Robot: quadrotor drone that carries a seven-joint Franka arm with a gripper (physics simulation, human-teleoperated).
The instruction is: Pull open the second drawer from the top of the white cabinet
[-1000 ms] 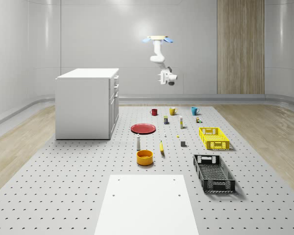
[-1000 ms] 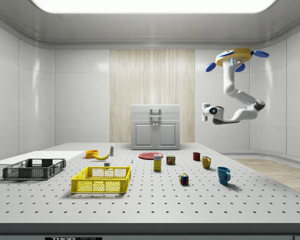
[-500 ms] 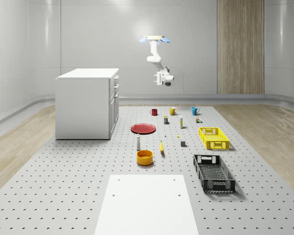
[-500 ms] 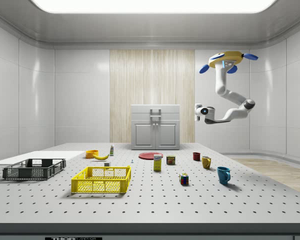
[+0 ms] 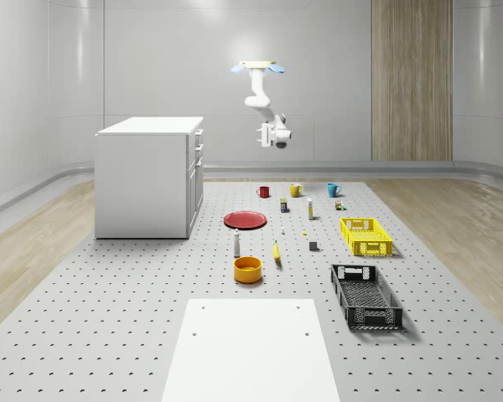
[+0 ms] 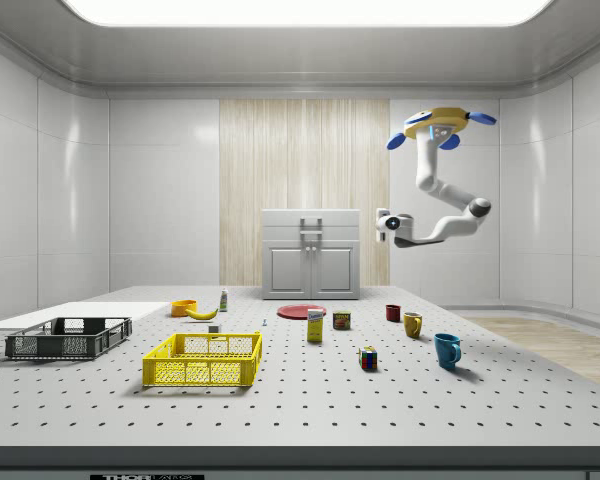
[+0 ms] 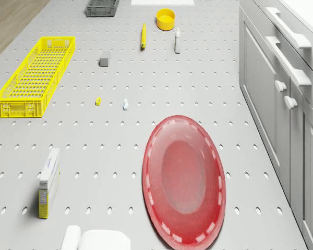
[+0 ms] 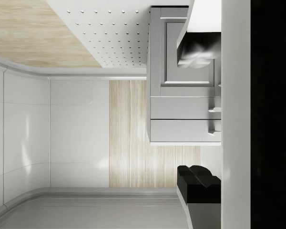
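Yellow crate (image 5: 366, 236) and black crate (image 5: 365, 296) sit empty on the table (image 5: 109, 318). White cabinet (image 5: 151, 176) drawers are closed. The drone (image 5: 256, 68) hovers above the mugs; gripper (image 6: 380, 223) fingers apart, holding nothing.

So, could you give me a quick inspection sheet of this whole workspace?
Surface: grey perforated table, white mat at front.
Job's things: white cabinet; its second drawer looks shut.
Clutter: round red plate, yellow plastic crate, black crate, orange bowl, small items.
Grippers: drone hovers above the table; gripper at drawer height, apart from the cabinet, fingers open.
Cables: nothing seen.
Surroundings: pale walls, wooden wall panel.
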